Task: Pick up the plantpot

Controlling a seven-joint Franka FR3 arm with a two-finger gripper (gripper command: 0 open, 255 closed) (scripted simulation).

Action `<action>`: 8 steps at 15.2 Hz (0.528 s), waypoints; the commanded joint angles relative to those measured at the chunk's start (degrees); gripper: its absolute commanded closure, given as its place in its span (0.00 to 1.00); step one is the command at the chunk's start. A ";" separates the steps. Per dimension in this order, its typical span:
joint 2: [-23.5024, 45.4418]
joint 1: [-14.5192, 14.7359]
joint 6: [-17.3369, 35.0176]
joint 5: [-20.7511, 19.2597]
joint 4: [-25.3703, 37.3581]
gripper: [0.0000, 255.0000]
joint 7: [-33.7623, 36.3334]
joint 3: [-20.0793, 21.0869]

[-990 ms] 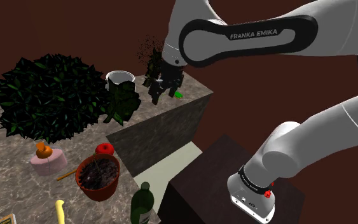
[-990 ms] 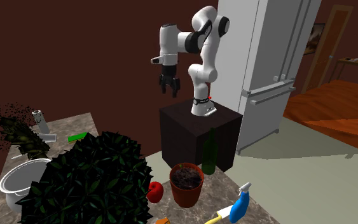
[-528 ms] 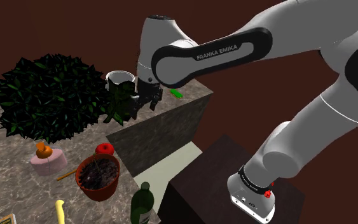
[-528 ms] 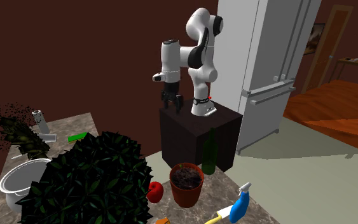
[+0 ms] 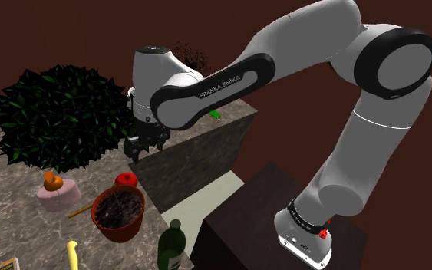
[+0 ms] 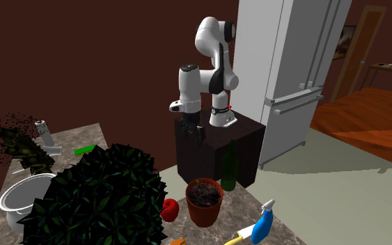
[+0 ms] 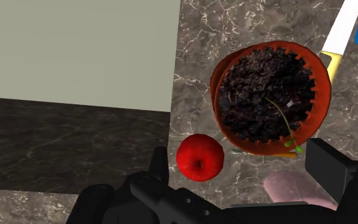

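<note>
Shoulder view
- Gripper [image 5: 146, 146]: hangs pointing down over the marble counter [image 5: 11, 184], by the inner corner of that counter; its black fingers stand apart and clasp nothing.
- Plantpot [image 5: 118, 212]: a terracotta pot full of dark soil, upright on the counter, lower in the picture than the gripper and well apart from it.
- Apple [image 5: 126, 179]: red, just beside the pot's rim, between pot and gripper in the picture.
- Bush [image 5: 57, 115]: a big dark leafy mass at this view's left.
- Pink round thing [image 5: 57, 197]: near the pot, towards this view's left, with something orange on top.
- Green bottle [image 5: 171, 247]: upright by the counter's edge, near the pot.
- Stand [image 5: 268, 207]: a dark box at the lower right.

Second exterior view
- Gripper [image 6: 191, 130]: hangs in front of the stand [image 6: 215, 149], above the plantpot [image 6: 204, 202].
- Green bottle [image 6: 229, 167]: just behind the pot.
- Apple [image 6: 169, 209]: between pot and bush [image 6: 100, 198].
- Spray bottle [image 6: 262, 224]: blue, standing near the pot.
- Fridge [image 6: 299, 69]: pale, behind the arm.

Wrist view
- Fingers [image 7: 159, 167]: spread wide, nothing between them held.
- Plantpot [image 7: 269, 95]: seen from above, dark soil with a thin green sprout, beyond the fingertips.
- Apple [image 7: 199, 158]: close to the pot's rim.
</note>
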 commanded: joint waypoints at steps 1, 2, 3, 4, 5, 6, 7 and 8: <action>4.69 1.68 0.60 -2.64 3.20 0.00 2.60 -0.18; 6.99 2.60 0.76 -3.82 4.90 0.00 3.71 -0.41; 9.27 3.58 0.85 -4.92 6.67 0.00 4.73 -0.72; 11.53 4.62 0.89 -5.93 8.52 0.00 5.66 -1.09; 13.78 5.69 0.86 -6.86 10.45 0.00 6.51 -1.48; 16.03 6.75 0.76 -7.71 12.45 0.00 7.27 -1.87; 18.27 7.82 0.61 -8.48 14.54 0.00 7.96 -2.28; 20.52 8.89 0.40 -9.19 16.72 0.00 8.58 -2.67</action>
